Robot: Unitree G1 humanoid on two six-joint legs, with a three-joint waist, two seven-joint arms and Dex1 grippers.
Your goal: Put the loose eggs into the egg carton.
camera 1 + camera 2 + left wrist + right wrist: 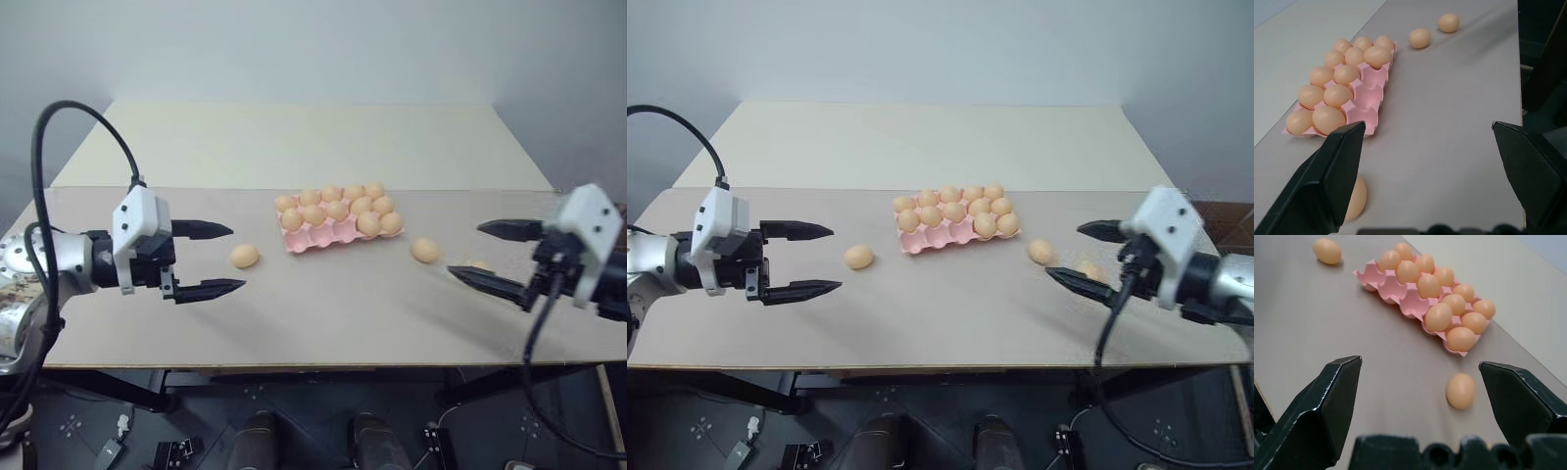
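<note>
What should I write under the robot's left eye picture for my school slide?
Two open grippers, left and right, wait beside a pink egg carton with loose eggs on the table.

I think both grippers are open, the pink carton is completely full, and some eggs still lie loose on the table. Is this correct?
Not quite: the egg carton is not full. The left wrist view shows empty cups along its near row. The rest holds: the left gripper and right gripper are open, and loose eggs lie on the table.
</note>
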